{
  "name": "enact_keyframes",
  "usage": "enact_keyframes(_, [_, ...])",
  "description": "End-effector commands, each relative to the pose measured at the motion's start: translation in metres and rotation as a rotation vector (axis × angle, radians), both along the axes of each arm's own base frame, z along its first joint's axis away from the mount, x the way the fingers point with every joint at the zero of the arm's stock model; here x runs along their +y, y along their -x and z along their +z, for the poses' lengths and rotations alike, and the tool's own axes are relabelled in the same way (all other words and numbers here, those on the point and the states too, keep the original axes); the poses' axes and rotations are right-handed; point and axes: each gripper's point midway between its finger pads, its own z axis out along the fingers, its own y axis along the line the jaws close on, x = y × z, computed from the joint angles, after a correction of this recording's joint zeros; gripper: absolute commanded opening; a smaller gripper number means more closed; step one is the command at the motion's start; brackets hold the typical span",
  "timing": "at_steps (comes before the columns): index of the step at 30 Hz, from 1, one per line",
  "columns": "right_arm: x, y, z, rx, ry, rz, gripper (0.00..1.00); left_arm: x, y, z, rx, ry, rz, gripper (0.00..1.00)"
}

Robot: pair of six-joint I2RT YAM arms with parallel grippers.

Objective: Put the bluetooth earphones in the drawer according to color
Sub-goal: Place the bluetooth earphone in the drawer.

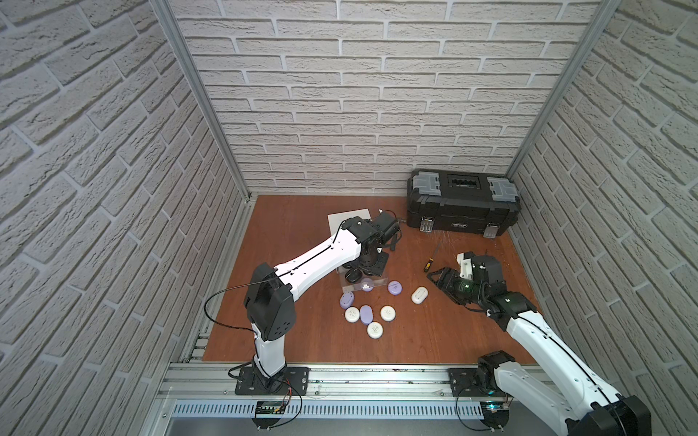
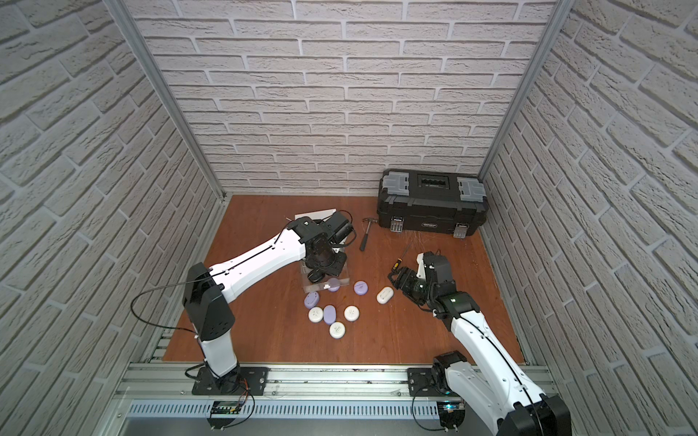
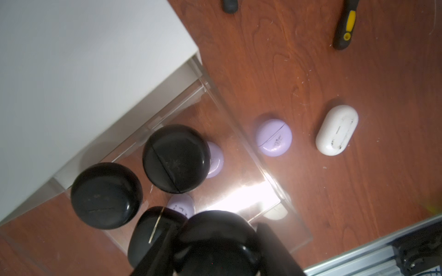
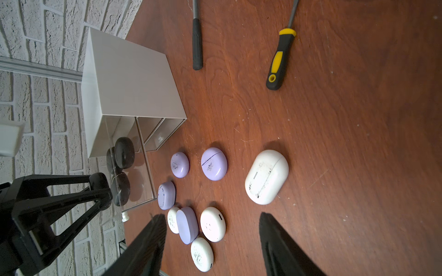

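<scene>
left wrist view: the left tool [image 3: 215, 248] is seen closed partway on a black case [image 3: 215, 229], held over the open top drawer [image 3: 239, 191] of the white drawer box [image 3: 71, 71].
inside the drawer: three more black cases [image 3: 106, 196] are seen lying on its clear floor. two purple cases [image 3: 215, 159] are seen through that floor, on the desk [image 3: 311, 59] below.
right wrist view: the right tool [image 4: 210, 215] is held wide open with nothing in it, pointed at the cases on the desk. four purple cases and four white cases [image 4: 266, 176] are laid out in front of it.
shown only here: the held black case is seen from the side, up above the drawer and not yet let go. the two lower drawers [image 4: 165, 130] are seen shut.
top views: both arms are shown whole. the left one is stretched over the drawer box. the right tool is parked just beside the screwdriver [image 1: 428, 265], well apart from the box.
shown only up here: the big black toolbox [image 1: 462, 204] by the back wall. a hammer [image 2: 364, 234] is shown whole in a top view.
done: black is nearly sorted, it is judged. three are in and the last one is ready to be dropped.
left to do: all eight purple and white cases must be moved. two more drawers must be pulled open, one for each colour.
</scene>
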Motion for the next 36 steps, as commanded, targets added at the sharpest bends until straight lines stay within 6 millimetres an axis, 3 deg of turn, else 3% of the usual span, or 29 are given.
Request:
enact_keyframes(1, [-0.001,-0.005,0.004,-0.036,-0.005,0.0,0.66,0.003,0.002,0.009,-0.008,0.026,0.0,0.42])
enact_keyframes(36, [-0.002,-0.004,0.003,-0.031,0.001,-0.004,0.66,-0.002,0.001,-0.016,0.073,-0.019,-0.04,0.43])
